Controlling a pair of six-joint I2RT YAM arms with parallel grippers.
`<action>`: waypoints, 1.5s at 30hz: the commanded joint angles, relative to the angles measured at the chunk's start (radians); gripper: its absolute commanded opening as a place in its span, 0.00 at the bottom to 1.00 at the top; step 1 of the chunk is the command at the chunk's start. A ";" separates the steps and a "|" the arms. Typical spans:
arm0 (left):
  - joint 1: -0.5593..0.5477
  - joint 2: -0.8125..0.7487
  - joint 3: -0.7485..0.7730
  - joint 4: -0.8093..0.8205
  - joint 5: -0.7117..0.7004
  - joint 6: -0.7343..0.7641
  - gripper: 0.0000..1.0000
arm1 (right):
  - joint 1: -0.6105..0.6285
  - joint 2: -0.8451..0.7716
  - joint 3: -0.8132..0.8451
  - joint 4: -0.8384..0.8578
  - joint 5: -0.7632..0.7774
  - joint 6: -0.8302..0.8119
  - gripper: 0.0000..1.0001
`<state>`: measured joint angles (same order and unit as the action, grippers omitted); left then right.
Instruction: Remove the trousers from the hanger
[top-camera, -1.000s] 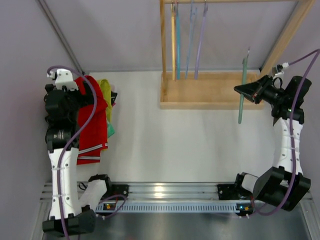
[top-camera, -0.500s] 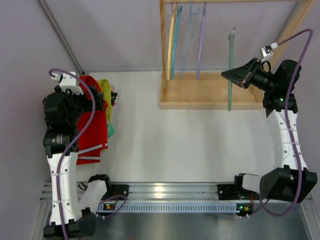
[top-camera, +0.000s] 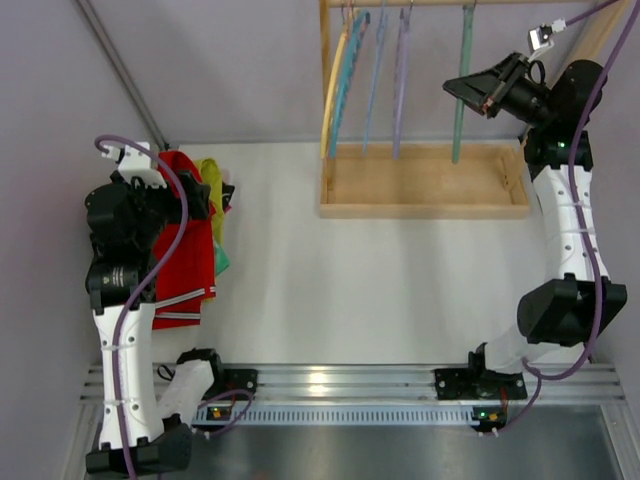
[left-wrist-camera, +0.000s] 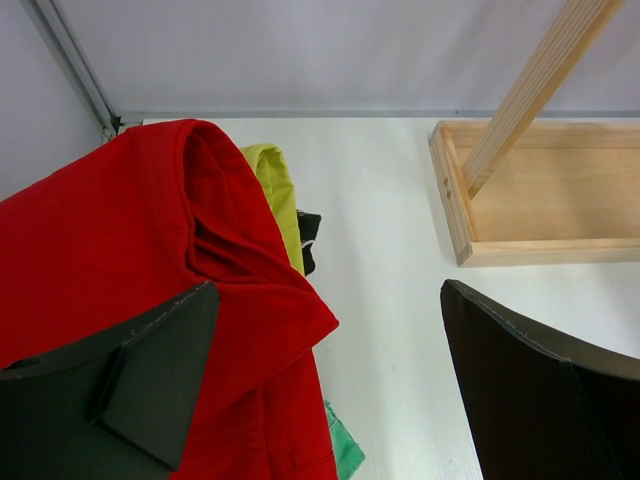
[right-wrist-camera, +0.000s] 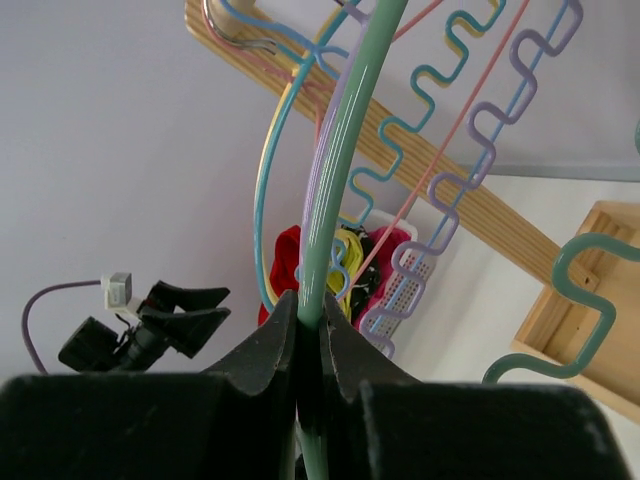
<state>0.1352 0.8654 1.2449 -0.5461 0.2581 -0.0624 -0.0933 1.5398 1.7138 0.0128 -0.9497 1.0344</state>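
The trousers (top-camera: 190, 235) lie in a heap at the left side of the table (top-camera: 350, 285) — the red pair (left-wrist-camera: 120, 230) on top, the yellow pair (left-wrist-camera: 275, 190) tucked against its far edge, a corner of the green pair (left-wrist-camera: 345, 450) poking out underneath. None of them hangs on anything.

The left gripper (left-wrist-camera: 330, 290) hovers above the heap with its jaws wide apart, holding nothing. The right gripper (right-wrist-camera: 308, 330) is pinched tight on the stem of a bare green hanger (top-camera: 461, 95), lifted to the rail (right-wrist-camera: 505, 228) of the wooden rack (top-camera: 420, 190) beside four other bare hangers (top-camera: 375, 70).

By the look of it, the removal itself is done — what seems left is hooking the green hanger on the rail and letting go. Whether its hook is already over the rail cannot be told.
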 joint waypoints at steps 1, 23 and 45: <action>-0.003 -0.023 0.004 0.023 0.006 -0.019 0.99 | 0.029 0.040 0.114 0.110 0.031 0.012 0.00; -0.002 -0.057 -0.030 0.021 -0.011 -0.048 0.99 | 0.190 0.210 0.219 0.007 0.084 -0.066 0.00; -0.002 0.021 0.030 0.020 0.115 0.012 0.99 | 0.215 0.155 0.113 0.033 0.075 -0.065 0.48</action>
<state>0.1356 0.8551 1.2316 -0.5472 0.3004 -0.0875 0.1215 1.7657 1.8507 0.0082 -0.8654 0.9840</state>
